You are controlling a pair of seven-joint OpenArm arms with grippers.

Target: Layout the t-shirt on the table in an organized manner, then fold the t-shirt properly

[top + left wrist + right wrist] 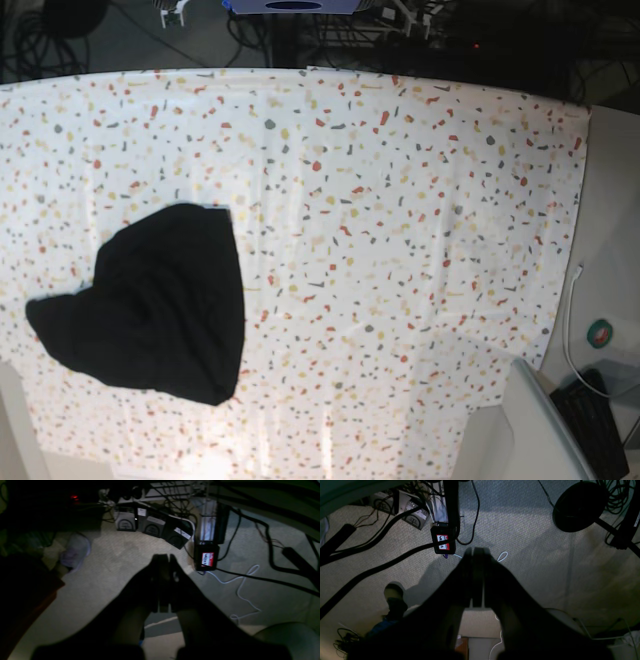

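Nothing was done yet: we saw the t-shirt (150,305) crumpled on the table (400,200), not spread or folded. Left gripper (163,557) and right gripper (477,551) were closed and empty, over the floor.

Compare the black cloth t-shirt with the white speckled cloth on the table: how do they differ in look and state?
The black cloth t-shirt is one plain dark colour; the white speckled cloth on the table carries small red, yellow and grey flecks. The t-shirt lies bunched in an uneven heap, while the table cloth is spread flat. The t-shirt covers only one part near an edge; the table cloth fills most of the base view. Both are cloth.
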